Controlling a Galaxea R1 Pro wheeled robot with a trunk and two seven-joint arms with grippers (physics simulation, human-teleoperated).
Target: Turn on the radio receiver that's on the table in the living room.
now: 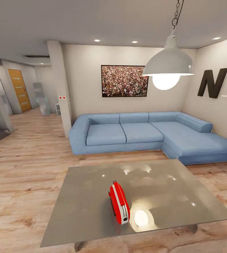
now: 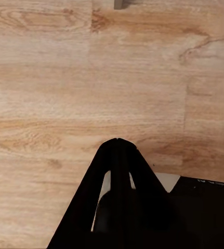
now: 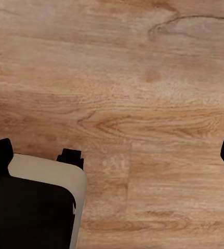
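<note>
Over wood floor — left gripper closed, right gripper spread.

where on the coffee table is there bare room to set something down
Nearly all of the table is bare: the wide stretch toward the sofa, the left side, and the right side. Only the near-centre strip is taken, where the radio receiver stands on edge.

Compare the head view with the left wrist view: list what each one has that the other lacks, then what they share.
Head view: the radio receiver standing on edge on the glossy grey table, with the blue sofa, crowd picture, letter N and pendant lamp behind.

Left wrist view: the left gripper, its black fingers meeting at the tips, pointing down at the floor.

Both: the light wood floor.
</note>
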